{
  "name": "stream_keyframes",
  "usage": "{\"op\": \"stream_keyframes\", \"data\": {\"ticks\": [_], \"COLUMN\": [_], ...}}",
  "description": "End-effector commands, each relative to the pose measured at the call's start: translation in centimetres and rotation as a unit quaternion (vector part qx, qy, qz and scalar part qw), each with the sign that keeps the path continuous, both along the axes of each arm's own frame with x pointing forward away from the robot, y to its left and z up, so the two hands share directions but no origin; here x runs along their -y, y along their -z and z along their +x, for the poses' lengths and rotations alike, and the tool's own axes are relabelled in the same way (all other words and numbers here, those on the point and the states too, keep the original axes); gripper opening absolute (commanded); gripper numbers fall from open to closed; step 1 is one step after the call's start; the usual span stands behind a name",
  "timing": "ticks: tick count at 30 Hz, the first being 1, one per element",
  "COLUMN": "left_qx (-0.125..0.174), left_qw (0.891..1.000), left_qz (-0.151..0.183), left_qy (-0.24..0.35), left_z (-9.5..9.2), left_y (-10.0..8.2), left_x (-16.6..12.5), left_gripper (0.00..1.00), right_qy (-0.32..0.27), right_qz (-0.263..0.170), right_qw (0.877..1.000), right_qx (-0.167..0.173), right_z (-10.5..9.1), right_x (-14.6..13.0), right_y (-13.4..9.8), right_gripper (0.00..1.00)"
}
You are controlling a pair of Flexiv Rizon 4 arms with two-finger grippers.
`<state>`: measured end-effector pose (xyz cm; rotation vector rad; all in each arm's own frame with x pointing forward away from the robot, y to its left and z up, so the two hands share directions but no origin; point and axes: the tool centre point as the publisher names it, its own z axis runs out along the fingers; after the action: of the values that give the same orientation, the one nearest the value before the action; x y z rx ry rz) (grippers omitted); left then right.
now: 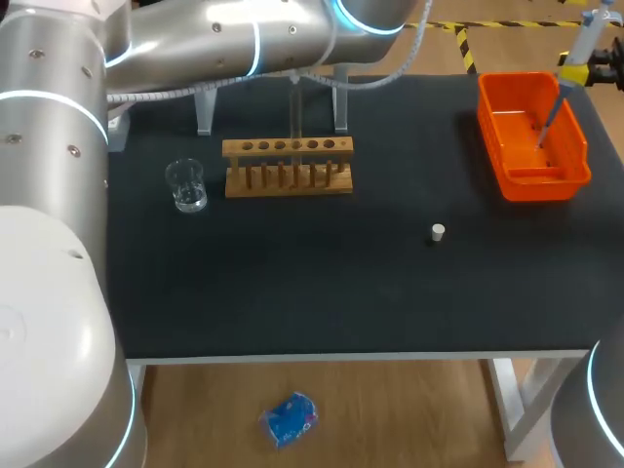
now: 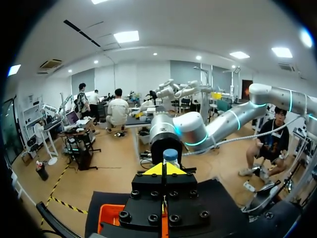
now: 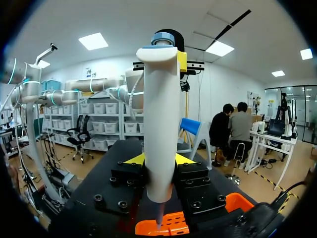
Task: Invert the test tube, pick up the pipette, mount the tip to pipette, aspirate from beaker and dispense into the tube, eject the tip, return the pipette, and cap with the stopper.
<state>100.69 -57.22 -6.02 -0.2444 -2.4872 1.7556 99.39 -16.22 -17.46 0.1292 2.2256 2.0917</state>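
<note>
My right gripper [image 3: 158, 161] is shut on the white pipette [image 3: 161, 124], held upright at the table's far right [image 1: 573, 58]. Its thin lower end points down into the orange bin [image 1: 531, 166]. My left gripper [image 2: 165, 168] is shut, its yellow tips right at the pipette's blue top button [image 2: 170, 154]; one of those fingertips [image 3: 182, 60] shows beside the pipette's head in the right wrist view. A clear test tube [image 1: 295, 115] stands upright in the wooden rack [image 1: 288, 180]. The glass beaker [image 1: 185, 185] sits left of the rack. The small white stopper [image 1: 438, 232] lies on the mat.
The black mat [image 1: 322, 283] covers the table. The orange bin [image 2: 106, 215] stands at the far right corner, under both grippers. My left arm [image 1: 244, 39] spans the table's back edge above the rack.
</note>
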Motion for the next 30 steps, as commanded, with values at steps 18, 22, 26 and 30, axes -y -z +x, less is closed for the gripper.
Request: {"op": "stream_keyframes", "data": {"ticks": [18,22,26,30], "left_qx": [-0.016,-0.025,-0.031,-0.037], "left_qw": [1.000,1.000,0.999,0.999], "left_qz": [-0.008,-0.011,-0.013,-0.015], "left_qy": [0.004,0.004,0.007,0.009], "left_z": [-1.3,-1.6,-1.7,-1.7], "left_y": [1.1,1.6,2.1,2.5], "left_x": [0.4,0.6,0.8,1.0], "left_gripper": [0.00,0.00,0.00,0.00], "right_qy": [0.000,0.000,0.000,0.000], "right_qz": [-0.001,-0.001,-0.001,-0.001], "right_qw": [1.000,1.000,1.000,1.000], "right_qx": [0.000,0.000,0.000,0.000], "right_z": [-0.1,-0.1,-0.1,-0.1], "right_x": [0.1,0.1,0.1,0.1], "right_y": [-0.1,-0.1,-0.1,-0.1], "right_gripper": [0.00,0.00,0.00,0.00]}}
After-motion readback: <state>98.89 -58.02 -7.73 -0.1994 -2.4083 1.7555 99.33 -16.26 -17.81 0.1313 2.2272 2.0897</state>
